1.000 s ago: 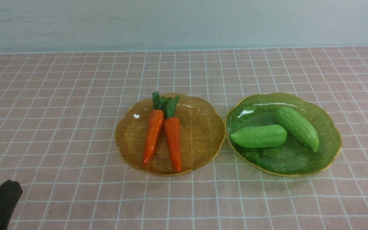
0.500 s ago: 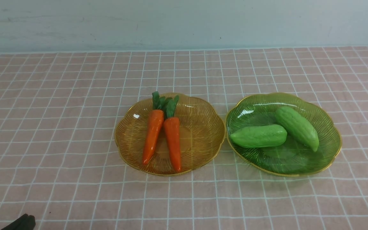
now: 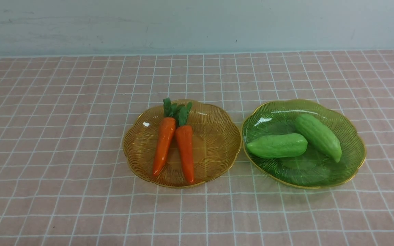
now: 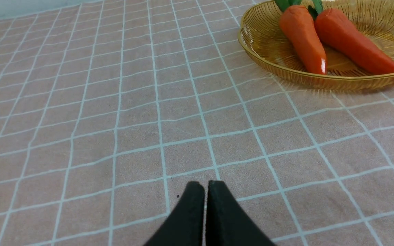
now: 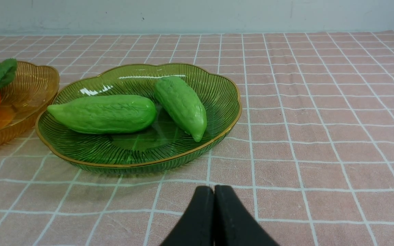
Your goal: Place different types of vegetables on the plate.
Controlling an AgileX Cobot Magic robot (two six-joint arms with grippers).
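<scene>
Two carrots (image 3: 174, 145) are seen lying side by side on the amber plate (image 3: 217, 118), tips toward the robot and leafy tops away, so their long axes run fore and aft. Two gourds (image 3: 298, 141) are laid on the green plate (image 3: 351, 136) just beside it, one crosswise, the other slanted. Neither arm is shown in the front view. The left gripper (image 4: 205, 186) is held pinched together, empty, above the cloth (image 3: 63, 136); the carrots lie ahead of it and off toward the robot's right. The right gripper (image 5: 214, 189) is likewise closed on nothing, with the gourds ahead, slightly toward the robot's left. Each arm is judged nearer its own plate.
</scene>
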